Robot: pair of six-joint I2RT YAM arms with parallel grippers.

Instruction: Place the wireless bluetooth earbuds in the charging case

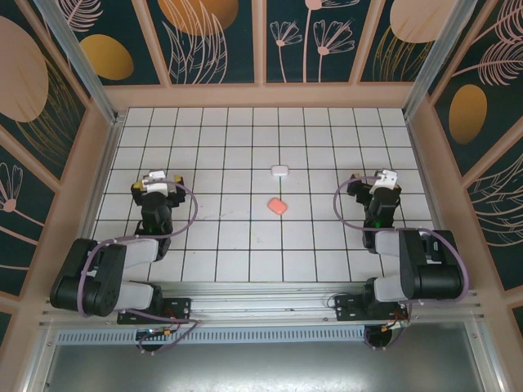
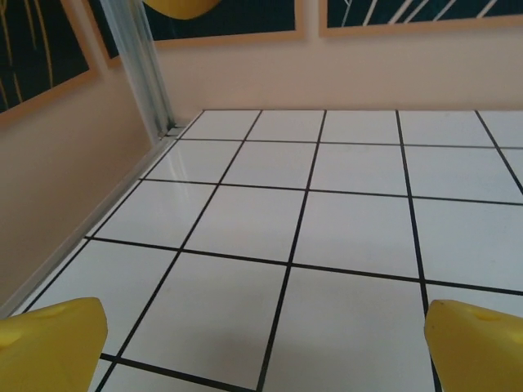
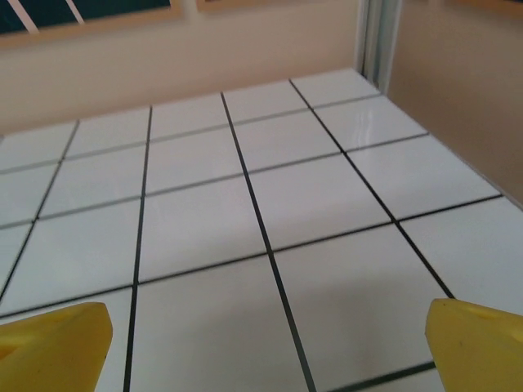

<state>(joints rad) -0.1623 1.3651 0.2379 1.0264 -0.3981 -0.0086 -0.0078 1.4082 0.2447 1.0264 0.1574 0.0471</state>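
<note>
tiled table (image 1: 212,245) | left gripper (image 1: 161,178), right gripper (image 1: 382,178): both released, empty, well apart from centre | white case (image 1: 280,171) mid-table, pink case (image 1: 279,207) just nearer | earbuds too small to tell; likely light, hard, slick, so pinch across the flanks

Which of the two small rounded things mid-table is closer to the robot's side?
The salmon-pink one: it lies nearer the near edge of the table, while the white one sits almost straight behind it, farther back.
</note>
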